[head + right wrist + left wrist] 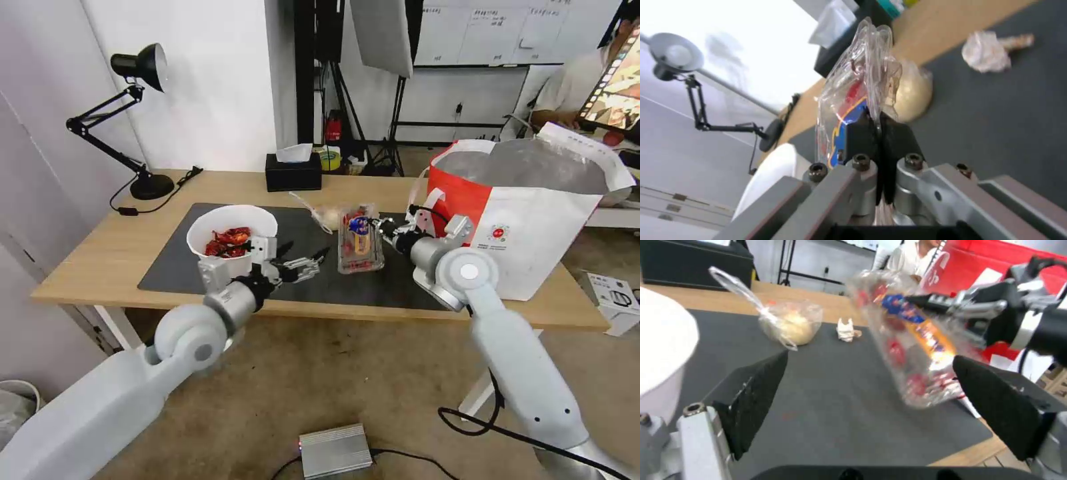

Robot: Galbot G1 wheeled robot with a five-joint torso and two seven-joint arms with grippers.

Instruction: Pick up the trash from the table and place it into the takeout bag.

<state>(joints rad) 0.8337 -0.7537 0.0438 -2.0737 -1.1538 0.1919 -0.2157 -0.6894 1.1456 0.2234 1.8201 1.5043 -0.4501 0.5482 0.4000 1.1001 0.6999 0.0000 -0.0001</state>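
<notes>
Clear hinged plastic tray with red bits (pixel 360 241) stands tilted over the dark grey mat (pixel 167 260), pinched at its edge by the closed right claw (pixel 383 227). At its nine o'clock, the left claw (pixel 313 261) hovers with fingers spread wide, beside the white round bowl of red crayfish shells (pixel 230 237). At three o'clock stands the white and red takeout bag (pixel 527 220) on the light wood surface (pixel 100 247).

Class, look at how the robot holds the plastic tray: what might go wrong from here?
1. The right gripper pinches only the thin rim of the clear tray, so it might slip or flex.
2. The tray looks tilted, so its red bits may spill onto the mat.
3. The open left gripper is close and might be bumped.
</notes>
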